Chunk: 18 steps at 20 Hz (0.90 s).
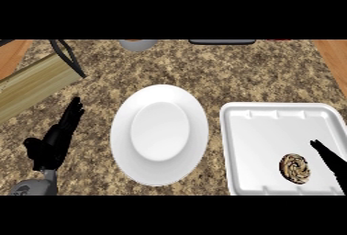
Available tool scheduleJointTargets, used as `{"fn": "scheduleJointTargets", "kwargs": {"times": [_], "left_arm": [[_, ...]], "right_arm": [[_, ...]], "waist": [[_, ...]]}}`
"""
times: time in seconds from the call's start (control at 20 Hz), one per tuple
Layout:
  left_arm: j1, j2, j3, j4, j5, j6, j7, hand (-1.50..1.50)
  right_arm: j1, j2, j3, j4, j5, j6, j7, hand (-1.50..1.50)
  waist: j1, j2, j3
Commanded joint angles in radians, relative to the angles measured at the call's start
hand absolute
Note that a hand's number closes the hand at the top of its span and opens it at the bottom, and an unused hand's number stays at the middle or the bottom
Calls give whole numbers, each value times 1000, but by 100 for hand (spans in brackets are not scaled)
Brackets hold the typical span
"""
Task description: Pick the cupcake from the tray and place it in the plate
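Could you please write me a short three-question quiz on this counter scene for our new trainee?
1. True or false: the brown swirl-topped cupcake already sits on the round white plate.
2. Which side of the plate is the white square tray on? A) view's left B) view's right C) behind it
3. Fill in: the right robot hand is nearest the ______.

Key:
1. False; the cupcake lies in the tray's lower right part.
2. B.
3. Cupcake; its straight fingers are just right of it, while the left robot hand rests open left of the plate.
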Motion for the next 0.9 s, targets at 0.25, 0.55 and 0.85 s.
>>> {"fn": "scheduleJointTargets", "kwargs": {"times": [0.25,0.55,0.85], "left_arm": [[-54,-10,64,51,-25,-32,2,0],[-38,-27,81,57,-45,-59,-24,0],[-11,-41,74,0,-58,-64,-1,0]], "right_arm": [[-143,101,1,187,106,61,-21,-150],[-222,149,-11,284,208,64,-15,-150],[-283,145,-10,462,203,97,-160,150]], "waist": [[0,1,0],[1,0,0],[6,2,1]]}}
